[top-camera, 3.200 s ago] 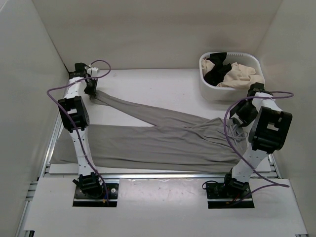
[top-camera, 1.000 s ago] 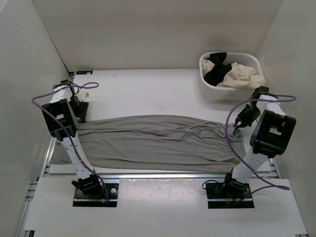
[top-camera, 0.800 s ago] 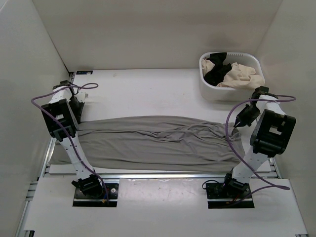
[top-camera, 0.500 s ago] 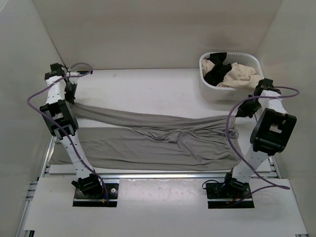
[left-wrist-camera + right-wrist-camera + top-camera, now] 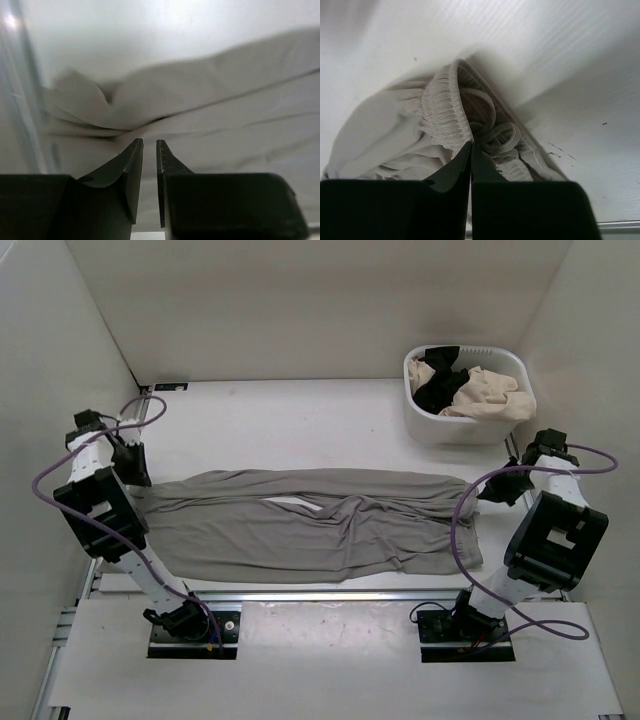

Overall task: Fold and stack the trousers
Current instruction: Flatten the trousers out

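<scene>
The grey trousers (image 5: 300, 530) lie lengthwise across the table, one leg laid over the other, with the hems at the left and the waist at the right. My left gripper (image 5: 132, 468) hovers low over the hem end. In the left wrist view it (image 5: 147, 142) stands open by a narrow gap with nothing between the jaws, and the cloth (image 5: 225, 100) lies beyond the tips. My right gripper (image 5: 493, 490) is at the waist end. In the right wrist view it (image 5: 471, 145) is shut, pinching the gathered elastic waistband (image 5: 440, 110) beside the drawstring loops (image 5: 495, 135).
A white basket (image 5: 430, 425) stands at the back right, holding a black garment (image 5: 440, 390) and a beige garment (image 5: 490, 390). White walls close in the left, back and right sides. A metal rail runs along the table's near edge (image 5: 320, 592).
Half a second ago both grippers held the trousers' far edge up toward the back. Now both are closer to the near edge, the cloth lies flatter, and the left jaws have parted slightly.
</scene>
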Motion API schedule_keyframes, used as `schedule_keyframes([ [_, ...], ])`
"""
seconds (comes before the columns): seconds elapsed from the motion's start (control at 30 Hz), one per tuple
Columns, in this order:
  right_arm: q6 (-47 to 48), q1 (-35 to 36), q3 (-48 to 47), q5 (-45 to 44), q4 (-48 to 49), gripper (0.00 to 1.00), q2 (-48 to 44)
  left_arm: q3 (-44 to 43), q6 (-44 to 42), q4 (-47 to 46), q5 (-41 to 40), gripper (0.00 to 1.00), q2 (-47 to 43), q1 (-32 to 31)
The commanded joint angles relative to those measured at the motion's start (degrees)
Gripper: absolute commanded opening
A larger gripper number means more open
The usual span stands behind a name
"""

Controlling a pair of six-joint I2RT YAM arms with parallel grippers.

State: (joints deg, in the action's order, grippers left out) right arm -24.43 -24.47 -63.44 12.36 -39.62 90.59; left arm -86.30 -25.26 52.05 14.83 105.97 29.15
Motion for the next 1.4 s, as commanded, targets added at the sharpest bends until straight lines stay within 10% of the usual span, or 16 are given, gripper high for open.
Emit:
schedule_keyframes([
  [0.0, 3.1, 0.0, 1.3, 2.0, 1.4, 0.0, -0.4, 5.3, 1.1, -1.4, 5.9, 0.3, -0.4, 1.3],
  [0.23, 5.2, -1.1, 3.3, 0.5, 0.8, 0.0, -0.9, 6.1, 1.1, -1.4, 4.5, 0.19, 0.6, 2.9],
  [0.87, 6.7, -2.4, -2.1, 0.7, -0.9, 0.0, 5.6, 4.9, 8.1, -8.1, -17.1, 0.53, 1.9, 6.7],
  [1.37, 6.1, -5.4, -7.7, 4.0, -0.9, 0.0, 9.3, 3.0, 4.6, -8.6, -8.8, 0.58, 9.2, 6.7],
])
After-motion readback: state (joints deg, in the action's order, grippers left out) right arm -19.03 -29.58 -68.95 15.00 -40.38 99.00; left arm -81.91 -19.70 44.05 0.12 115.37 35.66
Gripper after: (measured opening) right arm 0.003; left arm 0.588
